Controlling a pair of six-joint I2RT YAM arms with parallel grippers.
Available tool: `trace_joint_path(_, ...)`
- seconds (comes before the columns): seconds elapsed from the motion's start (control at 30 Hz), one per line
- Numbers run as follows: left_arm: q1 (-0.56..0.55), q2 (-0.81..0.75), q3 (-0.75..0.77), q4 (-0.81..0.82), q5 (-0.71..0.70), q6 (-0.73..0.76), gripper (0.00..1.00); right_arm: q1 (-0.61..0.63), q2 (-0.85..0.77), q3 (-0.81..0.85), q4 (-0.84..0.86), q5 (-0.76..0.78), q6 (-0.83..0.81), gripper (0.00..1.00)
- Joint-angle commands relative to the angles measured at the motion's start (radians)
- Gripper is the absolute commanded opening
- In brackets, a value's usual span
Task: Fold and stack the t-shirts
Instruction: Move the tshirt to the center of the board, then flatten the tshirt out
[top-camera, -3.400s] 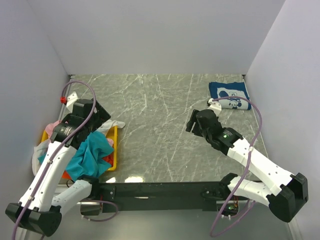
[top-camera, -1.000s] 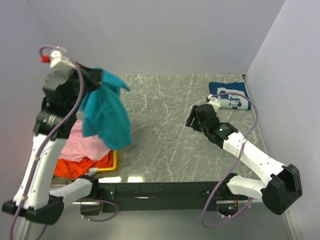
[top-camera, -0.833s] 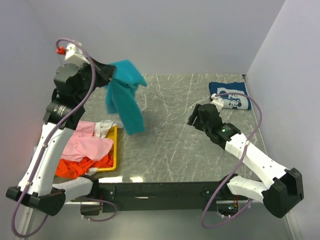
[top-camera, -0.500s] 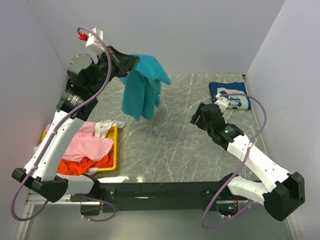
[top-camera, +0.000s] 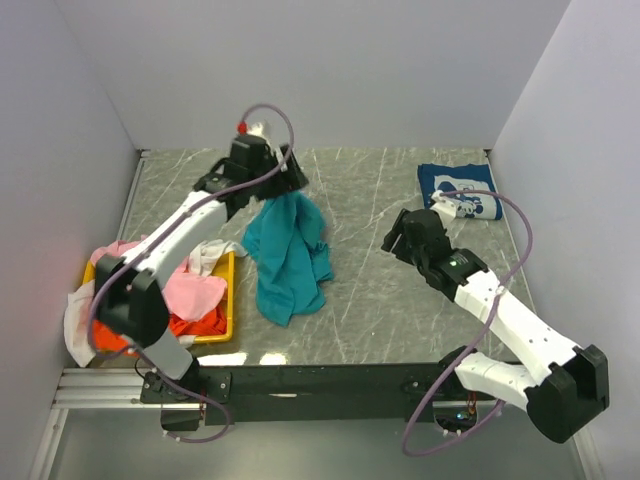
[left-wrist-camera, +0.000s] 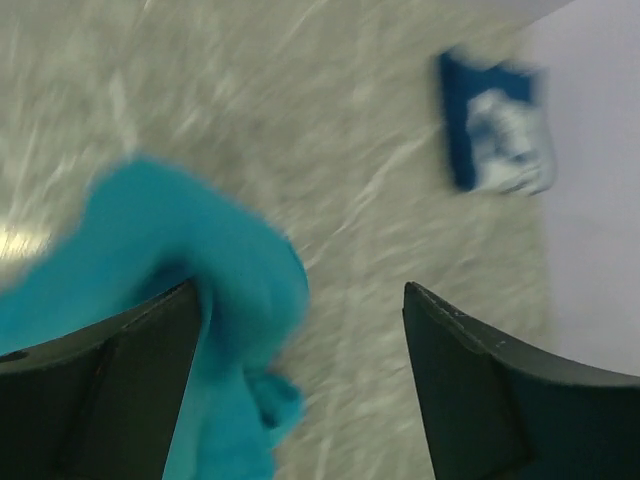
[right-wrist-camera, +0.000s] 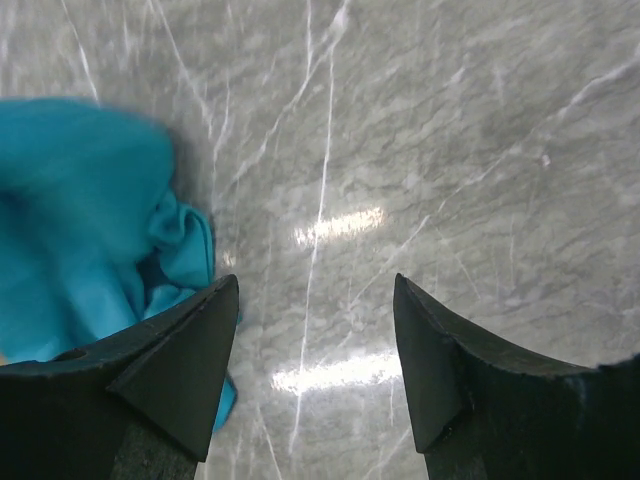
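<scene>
The teal t-shirt (top-camera: 288, 250) lies crumpled on the marble table, left of centre. My left gripper (top-camera: 288, 180) hovers well above its far end with its jaws wide open. In the left wrist view (left-wrist-camera: 300, 290) the teal cloth (left-wrist-camera: 180, 260) bunches against the left finger, and nothing is pinched. My right gripper (top-camera: 395, 240) is open and empty above bare table to the right of the shirt. Its wrist view (right-wrist-camera: 315, 280) shows the teal shirt (right-wrist-camera: 80, 220) at the left. A folded navy t-shirt with white print (top-camera: 458, 190) lies at the back right and also shows in the left wrist view (left-wrist-camera: 495, 120).
A yellow tray (top-camera: 228, 300) at the left edge holds pink (top-camera: 190, 290), orange (top-camera: 195, 325) and white (top-camera: 205, 255) shirts. Walls close the table at the back and both sides. The black base rail runs along the near edge.
My left arm lifted the teal shirt out of the tray, swung it right across the table and lowered it. The shirt now rests on the table and the jaws are open. The right arm barely moved.
</scene>
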Motion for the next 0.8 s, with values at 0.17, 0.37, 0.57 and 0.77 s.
trace_joint_path(0.17, -0.002, -0.013, -0.136, -0.163, -0.055, 0.007, 0.88, -0.006, 0.208, 0.081, 0.082, -0.291, -0.14, 0.67)
trace_joint_path(0.37, -0.003, -0.1, -0.283, -0.169, -0.052, 0.0, 0.85, -0.004, 0.402, 0.17, 0.17, -0.444, -0.146, 0.64)
trace_joint_path(0.57, -0.005, -0.111, -0.381, -0.189, -0.006, -0.003, 0.84, -0.006, 0.615, 0.343, 0.218, -0.522, -0.16, 0.64)
trace_joint_path(0.77, -0.005, -0.093, -0.436, -0.184, -0.003, 0.007, 0.86, -0.008, 0.797, 0.523, 0.245, -0.565, -0.149, 0.64)
